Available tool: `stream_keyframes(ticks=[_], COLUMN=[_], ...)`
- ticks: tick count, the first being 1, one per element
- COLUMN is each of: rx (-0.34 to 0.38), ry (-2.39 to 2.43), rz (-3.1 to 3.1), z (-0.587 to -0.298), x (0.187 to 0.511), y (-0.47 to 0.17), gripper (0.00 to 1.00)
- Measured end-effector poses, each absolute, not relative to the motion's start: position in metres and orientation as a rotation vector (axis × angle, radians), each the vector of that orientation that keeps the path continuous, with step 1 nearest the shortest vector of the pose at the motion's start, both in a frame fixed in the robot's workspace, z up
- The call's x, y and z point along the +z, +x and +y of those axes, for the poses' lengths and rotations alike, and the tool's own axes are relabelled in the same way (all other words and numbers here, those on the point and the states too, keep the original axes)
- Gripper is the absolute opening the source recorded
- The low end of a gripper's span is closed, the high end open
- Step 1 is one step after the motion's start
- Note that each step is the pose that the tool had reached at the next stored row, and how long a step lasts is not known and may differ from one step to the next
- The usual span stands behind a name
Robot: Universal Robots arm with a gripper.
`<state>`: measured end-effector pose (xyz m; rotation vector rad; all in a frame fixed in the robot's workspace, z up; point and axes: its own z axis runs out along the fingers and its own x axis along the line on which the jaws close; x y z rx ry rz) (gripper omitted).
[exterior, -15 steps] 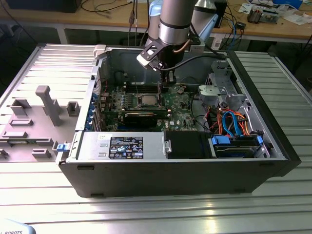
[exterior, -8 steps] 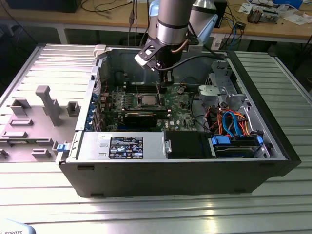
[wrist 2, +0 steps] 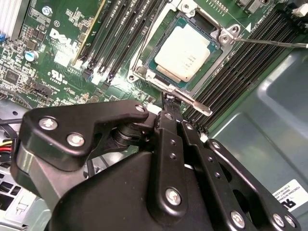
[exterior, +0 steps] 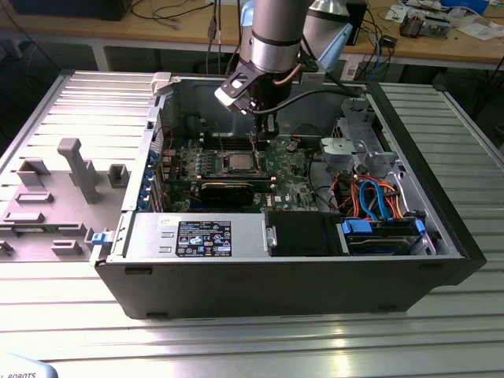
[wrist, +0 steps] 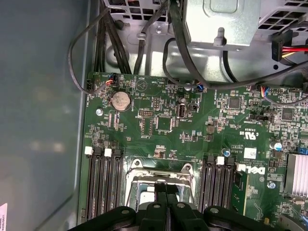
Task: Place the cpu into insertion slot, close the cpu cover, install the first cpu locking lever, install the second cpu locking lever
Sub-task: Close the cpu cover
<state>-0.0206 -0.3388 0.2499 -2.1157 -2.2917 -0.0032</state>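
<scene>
The gripper (wrist 2: 169, 98) has its two black fingers pressed together, with nothing visible between them. Its tips sit at the edge of the insertion slot (wrist 2: 136, 73), touching or just above the silvery tab that juts from that side of the cpu cover (wrist 2: 161, 79); I cannot tell which.

The cpu (wrist 2: 185, 53) lies flat inside the insertion slot, its pale metal top uncovered; the cover is still raised, standing up along one side of the slot, by the gripper.

A thin wire locking lever (wrist 2: 269, 43) runs outward from one corner of the insertion slot and passes over the neighbouring memory slots (wrist 2: 250, 62); whether it is latched I cannot tell. A second bank of long black memory slots (wrist 2: 120, 38) flanks the opposite side of the insertion slot.

In the first wrist view the green circuit board (wrist: 163, 125) spreads beyond the insertion slot; a round coin battery (wrist: 120, 101) sits on it well apart from the slot, and black cables (wrist: 110, 43) hang past the board's far edge.

In the exterior view the arm (exterior: 276, 31) stands over the insertion slot, inside the open computer case (exterior: 315, 283).
</scene>
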Motion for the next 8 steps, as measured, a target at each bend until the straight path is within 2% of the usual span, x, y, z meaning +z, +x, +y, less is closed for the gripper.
stream_keyframes(ticks=[8], rx=[-0.003], ry=[-2.116], rz=[-2.292], z=[-0.3388], x=[0.2499], y=[-0.0256], gripper=[0.11])
